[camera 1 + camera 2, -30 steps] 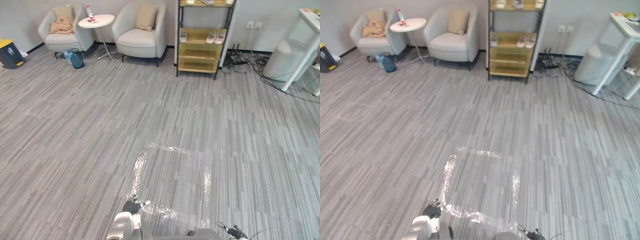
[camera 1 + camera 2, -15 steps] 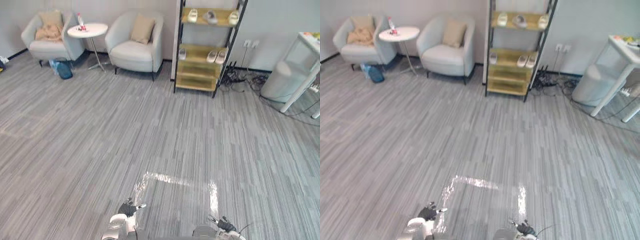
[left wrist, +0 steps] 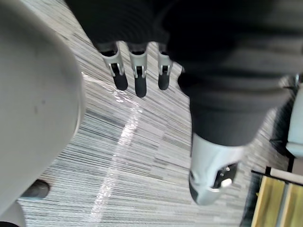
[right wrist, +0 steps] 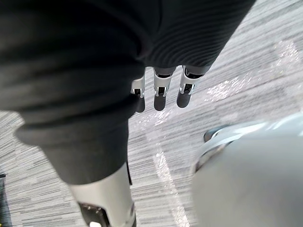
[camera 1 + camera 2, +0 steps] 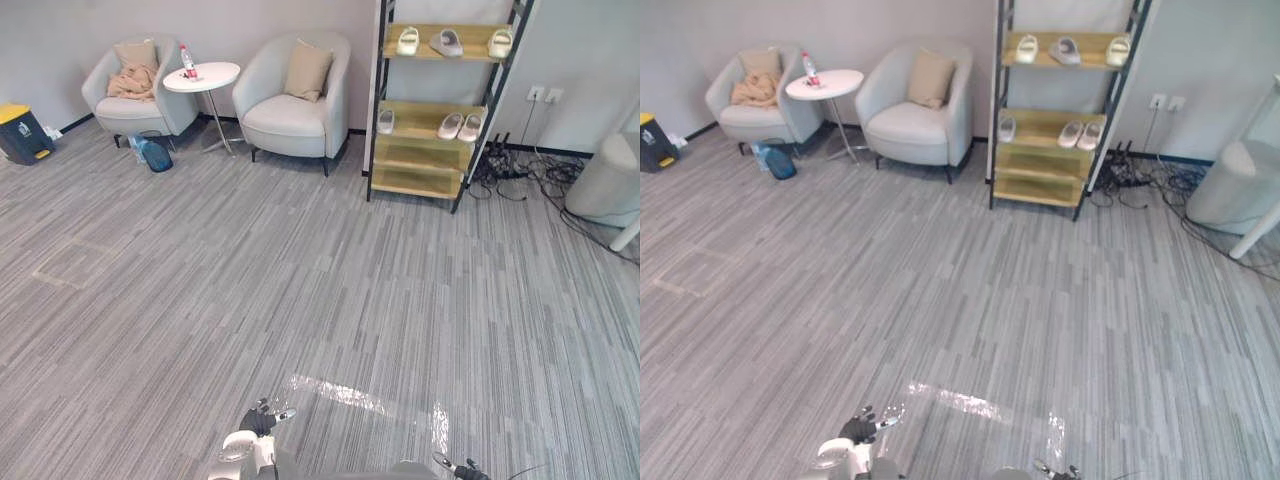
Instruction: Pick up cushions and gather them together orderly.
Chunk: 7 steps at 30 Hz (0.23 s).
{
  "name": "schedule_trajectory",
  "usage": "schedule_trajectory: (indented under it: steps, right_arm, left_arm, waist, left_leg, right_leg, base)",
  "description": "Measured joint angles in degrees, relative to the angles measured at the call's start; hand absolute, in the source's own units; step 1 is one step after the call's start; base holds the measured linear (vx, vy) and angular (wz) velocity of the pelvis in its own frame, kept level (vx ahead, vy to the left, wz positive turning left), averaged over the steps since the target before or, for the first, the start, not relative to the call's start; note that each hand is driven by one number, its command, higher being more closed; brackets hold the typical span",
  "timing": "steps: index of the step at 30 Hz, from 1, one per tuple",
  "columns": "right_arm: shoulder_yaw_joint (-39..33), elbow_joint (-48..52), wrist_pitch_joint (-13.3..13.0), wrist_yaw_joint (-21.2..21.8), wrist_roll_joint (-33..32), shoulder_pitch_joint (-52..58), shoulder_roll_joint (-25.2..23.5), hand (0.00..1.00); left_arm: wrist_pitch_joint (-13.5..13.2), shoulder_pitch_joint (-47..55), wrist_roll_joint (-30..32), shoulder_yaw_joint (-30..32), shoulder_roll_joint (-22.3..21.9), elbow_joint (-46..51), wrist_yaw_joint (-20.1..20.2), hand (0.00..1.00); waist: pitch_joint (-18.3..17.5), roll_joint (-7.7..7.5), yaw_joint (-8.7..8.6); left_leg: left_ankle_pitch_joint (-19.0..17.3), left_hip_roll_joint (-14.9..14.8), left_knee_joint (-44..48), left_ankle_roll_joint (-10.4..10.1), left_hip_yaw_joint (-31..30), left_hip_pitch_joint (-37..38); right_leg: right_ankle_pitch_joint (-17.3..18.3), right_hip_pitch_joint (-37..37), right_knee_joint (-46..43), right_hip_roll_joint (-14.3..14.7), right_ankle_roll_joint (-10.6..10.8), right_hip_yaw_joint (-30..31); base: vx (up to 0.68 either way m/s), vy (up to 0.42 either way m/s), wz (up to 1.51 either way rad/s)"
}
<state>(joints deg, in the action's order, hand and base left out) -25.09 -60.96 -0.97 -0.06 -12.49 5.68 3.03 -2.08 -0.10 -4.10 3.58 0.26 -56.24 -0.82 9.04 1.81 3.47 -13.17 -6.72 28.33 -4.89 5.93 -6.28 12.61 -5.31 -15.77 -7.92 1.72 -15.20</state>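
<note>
A beige cushion (image 5: pixel 307 70) leans upright against the back of the right grey armchair (image 5: pixel 295 115) at the far wall. A second beige cushion (image 5: pixel 135 53) stands in the left armchair (image 5: pixel 125 110), with a crumpled tan cloth (image 5: pixel 127 83) lying in front of it. My left hand (image 5: pixel 262 420) hangs low at the near edge, far from both chairs, with its fingers (image 3: pixel 137 80) straight and nothing in them. My right hand (image 5: pixel 464 468) also hangs low, its fingers (image 4: pixel 160 92) straight over bare floor.
A round white side table (image 5: pixel 202 77) with a bottle stands between the chairs. A blue bag (image 5: pixel 153 153) and a yellow-lidded bin (image 5: pixel 19 131) sit to the left. A shoe rack (image 5: pixel 440 115), floor cables (image 5: pixel 520 175) and a white rounded object (image 5: pixel 608 180) lie to the right. Shiny tape (image 5: pixel 345 395) marks the floor.
The camera has moved: the whole room has shifted in the picture and the chairs and rack show more fully. Both hands hang low as before.
</note>
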Motion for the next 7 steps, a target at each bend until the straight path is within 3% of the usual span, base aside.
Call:
schedule_trajectory:
  steps: [2, 5, 7]
  right_arm:
    - [-0.2, 0.5, 0.1, -0.1, 0.0, 0.0, 0.0, 0.00]
    - [1.1, 0.5, 0.4, 0.1, 0.2, 0.4, -1.7, 0.00]
    - [1.3, 0.6, 0.4, 0.1, 0.4, 0.6, -2.5, 0.00]
  left_arm:
    - [-0.1, 0.4, 0.0, 0.3, -0.4, -0.3, 0.0, 0.00]
    - [0.2, 0.8, 0.0, 0.5, 0.9, -0.7, 0.0, 0.00]
    - [0.3, 0.8, 0.1, 0.4, 1.1, -1.1, 0.0, 0.00]
  waist:
    - [-0.8, 0.20, 0.19]
    - [-2.8, -2.57, 0.08]
    - [-3.4, -3.50, -0.08]
  left_leg:
    - [5.0, 2.3, -9.0, 0.1, -2.9, 1.6]
    - [4.4, 4.4, -11.8, 1.2, -0.3, 4.1]
    - [4.3, 5.5, -13.5, 1.4, 0.0, 5.5]
  right_leg:
    - [1.0, 0.3, -0.4, 0.5, 2.0, 3.1]
    - [0.6, -1.1, 2.5, -1.4, 3.1, 6.4]
    - [0.4, -2.0, 3.6, -2.4, 3.3, 6.6]
  base:
    - [0.25, 0.179, -0.39]
    - [0.25, 0.131, -0.28]
    - [0.17, 0.078, -0.15]
